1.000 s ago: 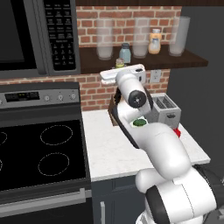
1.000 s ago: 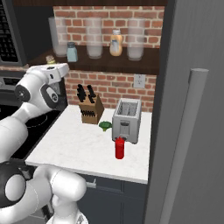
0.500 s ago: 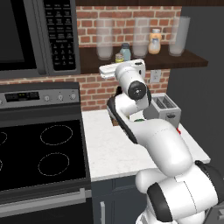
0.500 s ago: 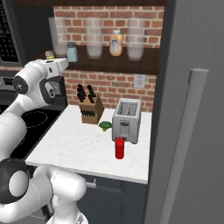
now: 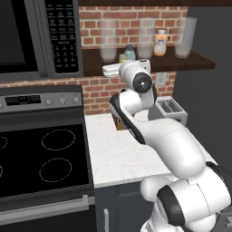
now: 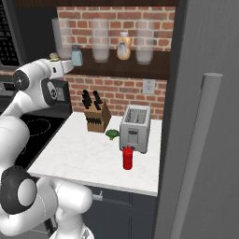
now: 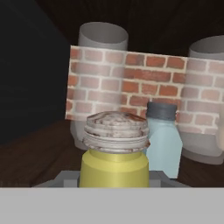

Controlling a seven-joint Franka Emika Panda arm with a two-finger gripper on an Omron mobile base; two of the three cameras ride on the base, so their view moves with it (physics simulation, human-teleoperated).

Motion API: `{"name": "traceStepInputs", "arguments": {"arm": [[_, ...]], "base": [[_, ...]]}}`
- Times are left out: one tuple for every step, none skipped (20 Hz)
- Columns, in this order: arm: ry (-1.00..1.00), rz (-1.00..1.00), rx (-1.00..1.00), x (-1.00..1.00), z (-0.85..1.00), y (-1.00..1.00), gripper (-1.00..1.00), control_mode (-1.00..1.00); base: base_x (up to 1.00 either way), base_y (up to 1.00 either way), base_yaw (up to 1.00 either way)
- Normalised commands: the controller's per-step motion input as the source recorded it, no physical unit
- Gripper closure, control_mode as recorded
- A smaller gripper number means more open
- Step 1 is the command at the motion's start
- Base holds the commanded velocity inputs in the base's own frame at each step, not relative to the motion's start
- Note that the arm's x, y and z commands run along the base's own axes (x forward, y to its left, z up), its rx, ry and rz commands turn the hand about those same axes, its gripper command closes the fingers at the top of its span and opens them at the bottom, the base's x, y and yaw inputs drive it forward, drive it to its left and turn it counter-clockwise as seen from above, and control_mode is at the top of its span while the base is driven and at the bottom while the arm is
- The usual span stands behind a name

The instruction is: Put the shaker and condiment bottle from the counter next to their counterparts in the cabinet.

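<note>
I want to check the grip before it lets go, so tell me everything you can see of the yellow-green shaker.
The shaker is a small yellow-green cylinder with a lighter, ridged, mottled tan cap. It looks opaque, and stands upright in the shut claw, raised to the level of the dark wooden shelf. In the hand view it sits just in front of the pale blue shaker, with tall clear jars behind. In the left base view its top peeks above the claw, beside the blue shaker.
</note>
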Motion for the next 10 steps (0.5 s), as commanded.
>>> {"name": "traceStepInputs", "arguments": {"arm": [[0.07,0.0,0.07,0.09,0.0,0.0,1.0,-1.0],[0.06,0.0,0.07,0.07,0.0,-0.01,1.0,-1.0],[0.04,0.0,0.07,0.06,0.0,-0.01,1.0,-1.0],[0.03,0.0,0.08,0.08,0.0,-0.01,1.0,-1.0],[0.02,0.0,0.08,0.08,0.0,-0.01,1.0,-1.0],[0.01,0.0,0.08,0.06,0.0,-0.02,1.0,-1.0],[0.0,0.0,0.07,0.05,0.0,-0.01,1.0,-1.0],[0.0,0.0,0.07,0.05,0.0,0.0,1.0,-1.0],[0.0,0.0,0.07,0.05,0.0,0.0,1.0,-1.0],[0.0,0.0,0.06,0.05,0.0,0.0,1.0,-1.0]], "base": [[0.0,0.0,0.0],[0.0,0.0,0.0],[0.0,0.0,0.0],[0.0,0.0,0.0],[0.0,0.0,0.0],[0.0,0.0,0.0],[0.0,0.0,0.0],[0.0,0.0,0.0],[0.0,0.0,0.0],[0.0,0.0,0.0]]}}
